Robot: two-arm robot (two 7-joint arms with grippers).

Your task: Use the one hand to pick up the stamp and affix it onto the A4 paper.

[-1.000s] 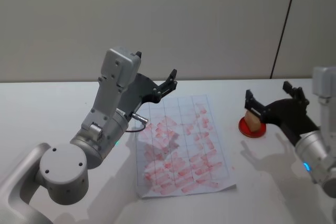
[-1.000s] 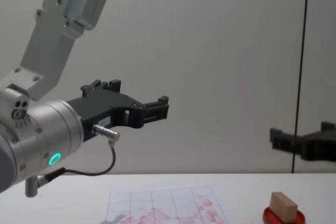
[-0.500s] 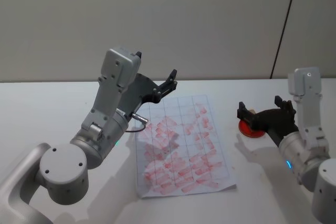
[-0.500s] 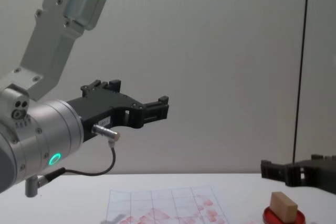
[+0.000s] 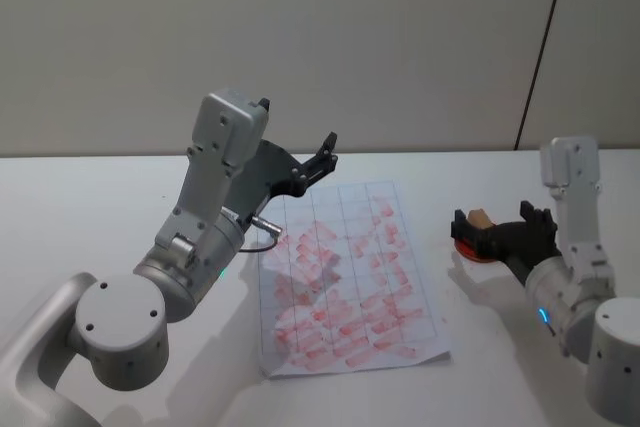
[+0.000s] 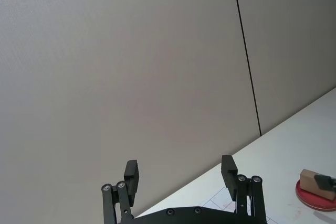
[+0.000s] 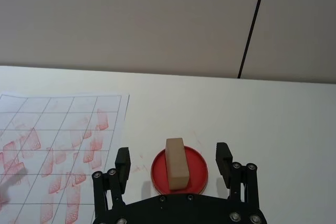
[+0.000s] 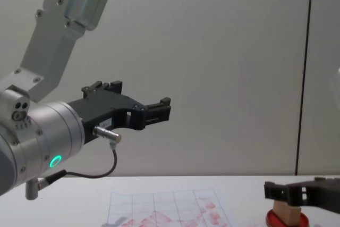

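Stamp (image 7: pixel 176 164) lies on the ink pad (image 7: pixel 197 173) between spread fingers (image 7: pixel 224 158) of the right tool (image 7: pixel 173 160) in the right wrist view. The head view, at right, half hides it. Left tool (image 6: pixel 179 167) hangs released.

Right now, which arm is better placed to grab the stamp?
Right. The right gripper is open and low at the table, with a finger on either side of the stamp on the red ink pad. The left gripper is open, raised near the paper, well away from the stamp.

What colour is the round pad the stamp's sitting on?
The pad is red, clearest in the right wrist view.
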